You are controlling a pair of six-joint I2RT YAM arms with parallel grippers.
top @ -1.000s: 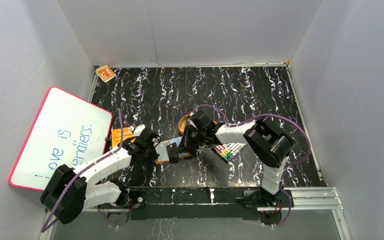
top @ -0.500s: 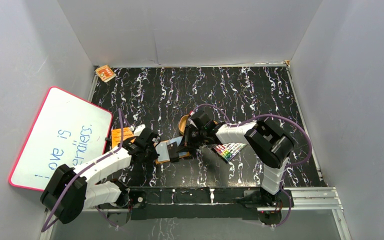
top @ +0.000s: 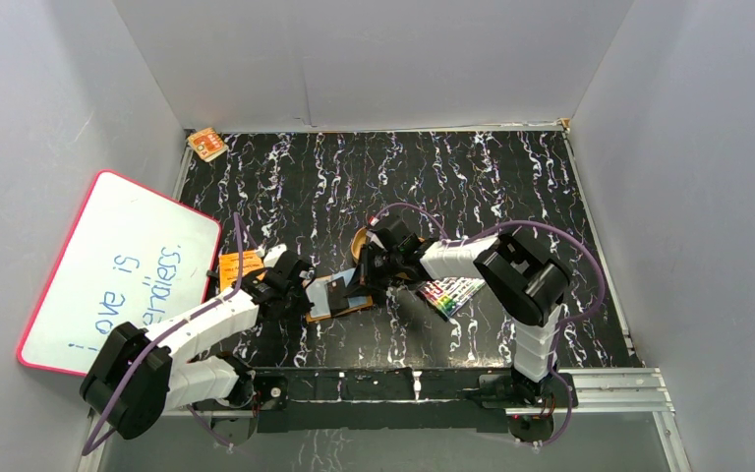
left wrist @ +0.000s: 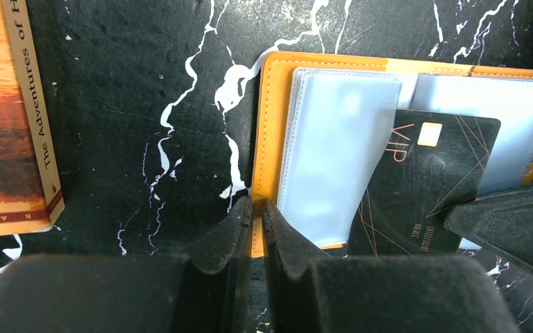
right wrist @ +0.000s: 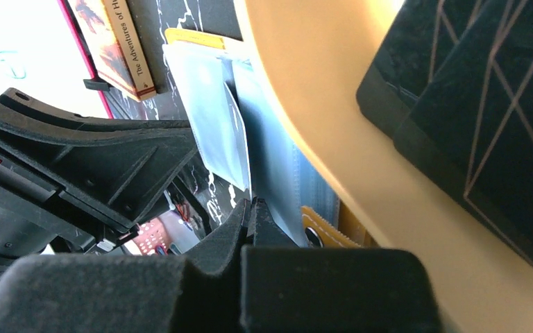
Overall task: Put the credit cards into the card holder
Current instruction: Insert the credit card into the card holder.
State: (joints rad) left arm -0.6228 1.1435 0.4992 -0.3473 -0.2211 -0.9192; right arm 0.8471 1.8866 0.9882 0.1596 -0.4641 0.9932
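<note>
Left claw [left wrist: 257, 206] pinches the holder's [left wrist: 272, 139] orange edge, steadying it, while the shut right claw [right wrist: 251, 207] sits at a card [left wrist: 423, 180] partly tucked under the holder's clear sleeve [left wrist: 333, 152]; next, I judge, push it fully in.

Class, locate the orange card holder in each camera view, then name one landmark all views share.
Top external: card holder lies open, low and left of centre.
Left wrist: card holder fills the upper right.
Right wrist: card holder at top centre, left of the tan tray.
Shared landmark: orange book, left of it in every view.
</note>
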